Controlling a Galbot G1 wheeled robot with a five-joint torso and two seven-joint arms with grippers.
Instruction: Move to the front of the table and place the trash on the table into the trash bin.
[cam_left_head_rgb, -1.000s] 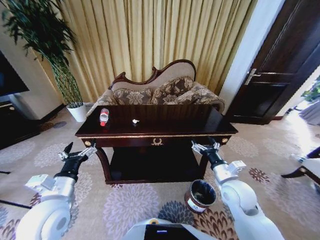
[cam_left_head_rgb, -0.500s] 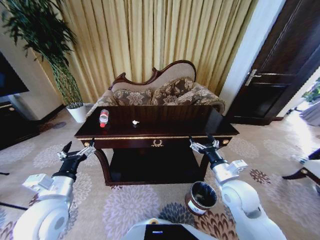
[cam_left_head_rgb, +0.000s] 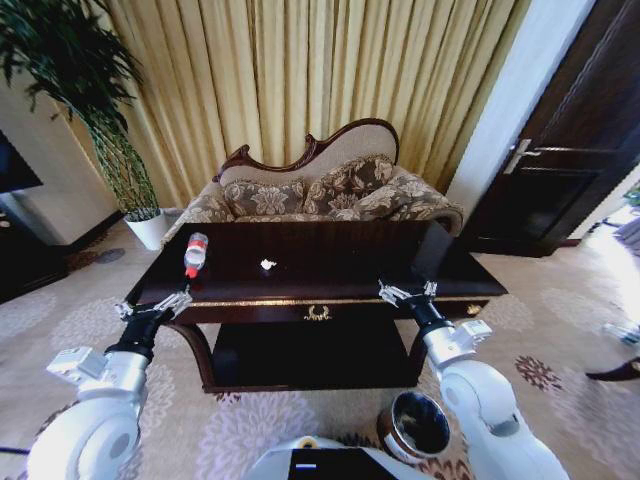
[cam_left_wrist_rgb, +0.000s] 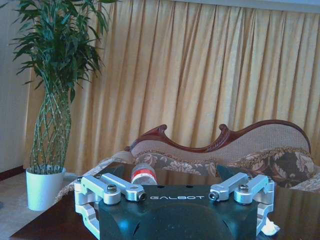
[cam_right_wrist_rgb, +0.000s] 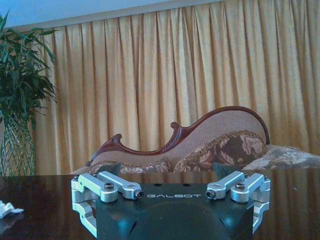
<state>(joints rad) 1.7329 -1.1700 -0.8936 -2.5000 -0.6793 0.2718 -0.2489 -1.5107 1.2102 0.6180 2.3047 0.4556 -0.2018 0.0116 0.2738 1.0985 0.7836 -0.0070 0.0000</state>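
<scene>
The dark glossy table with gold trim stands right in front of me. On its left part lies the trash: a clear bottle with a red cap, and a small white scrap near the middle. The left wrist view shows the bottle end-on just past the left gripper, and the white scrap off to one side. My left gripper is open at the table's front left edge. My right gripper is open at the front right edge. The trash bin stands on the carpet by my right arm.
A patterned sofa sits behind the table before gold curtains. A potted plant in a white pot stands at the back left, a dark door at the right. A black cabinet is at the far left. Flowered carpet surrounds the table.
The whole view has shifted: the table and sofa loom larger and closer, and the bin has slid toward the lower edge. Both grippers now reach the table's front edge, still open.
</scene>
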